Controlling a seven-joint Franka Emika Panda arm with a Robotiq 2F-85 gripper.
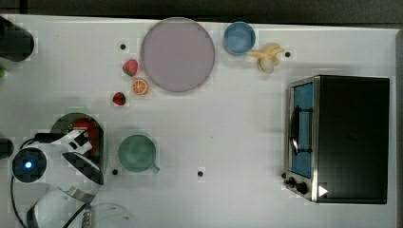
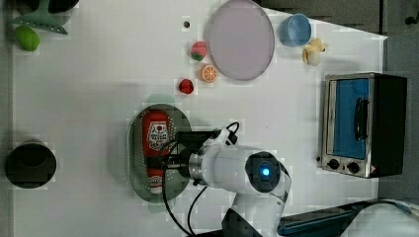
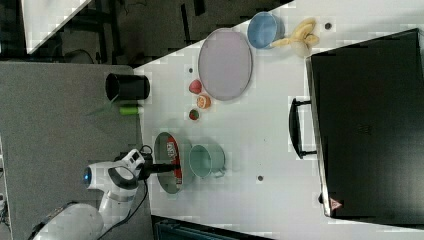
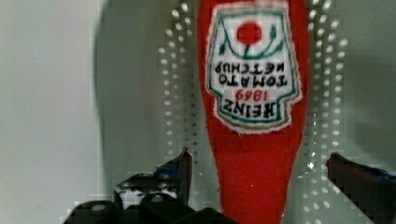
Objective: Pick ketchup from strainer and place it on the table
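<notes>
the ketchup (image 2: 156,146) lies flat in the strainer (image 2: 134,163), and in the left view its long axis runs 12 to 6 o'clock, cap at 6. the gripper (image 4: 259,170) reaches in from 3 o'clock, fingers spread wide, one on each side of the bottle's narrow neck and touching neither. squeezing across that neck looks like the next move.

The arm (image 2: 237,173) reaches across from the left view's right, wrist bent down — the gripper (image 4: 259,165) is spread wide, one finger (image 4: 180,170) on each side of the ketchup (image 4: 254,93), not touching it.
</notes>
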